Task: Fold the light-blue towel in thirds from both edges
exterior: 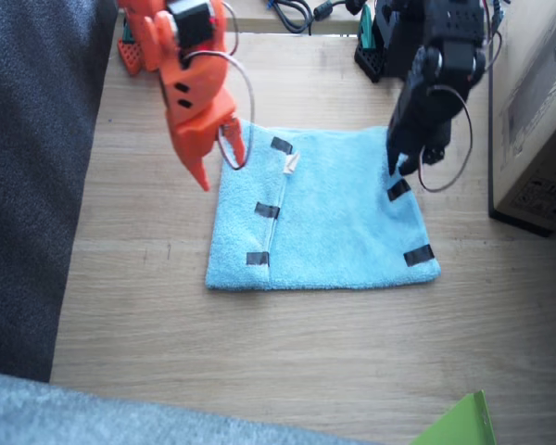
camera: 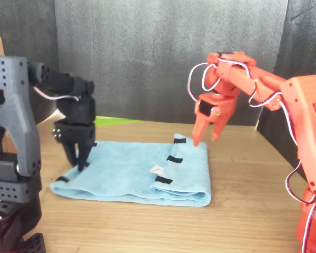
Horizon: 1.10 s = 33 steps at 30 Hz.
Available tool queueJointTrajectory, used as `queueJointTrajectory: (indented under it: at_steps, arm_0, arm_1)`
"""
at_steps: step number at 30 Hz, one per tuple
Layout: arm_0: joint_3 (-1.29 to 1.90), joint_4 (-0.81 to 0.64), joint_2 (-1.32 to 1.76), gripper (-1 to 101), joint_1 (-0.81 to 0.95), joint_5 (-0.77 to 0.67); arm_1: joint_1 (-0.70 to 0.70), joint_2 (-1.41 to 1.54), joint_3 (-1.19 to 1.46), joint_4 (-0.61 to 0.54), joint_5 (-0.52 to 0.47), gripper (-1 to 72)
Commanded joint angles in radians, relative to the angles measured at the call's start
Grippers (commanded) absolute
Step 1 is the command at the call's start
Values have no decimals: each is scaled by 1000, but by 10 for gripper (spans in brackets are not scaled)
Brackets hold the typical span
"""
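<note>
We find the light-blue towel (exterior: 329, 213) lying flat on the wooden table (exterior: 259, 362), between the two arms. One edge (exterior: 264, 210), marked by black tape strips, already lies folded over onto the middle of the cloth, with the small white tag (exterior: 291, 163) just beside it. The other edge (exterior: 410, 222) is still laid out flat.

The right gripper (exterior: 218, 158), orange, hangs just above the folded side, touching nothing; its jaws stand apart and empty. The left gripper (exterior: 398, 167), black, is down at the far corner of the unfolded edge. Whether its jaws pinch cloth or merely rest on it we cannot tell from either view.

We judge the towel to be light, soft and limp. It will drape and sag from any single hold, and the terry pile should grip the pads rather than slip. The sound place to take hold is on the unfolded edge at or near a tape strip (exterior: 419, 254), close to a corner. Lifted low and carried across, the layer should lie without bunching.
</note>
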Motion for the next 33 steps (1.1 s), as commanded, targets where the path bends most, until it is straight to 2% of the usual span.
queueJointTrajectory:
  at_steps: [1, 16, 33]
  arm_0:
    - [-46, 44, 89, -2, -17, 15]
    - [-242, 193, 103, -2, -173, 35]
    - [-773, 425, -202, -2, -357, 43]
  arm_1:
    - [-11, 84, 18, 8, -3, 348]
    - [-3, 97, 58, 8, 15, 355]
    - [-23, 163, 138, 8, 17, 359]
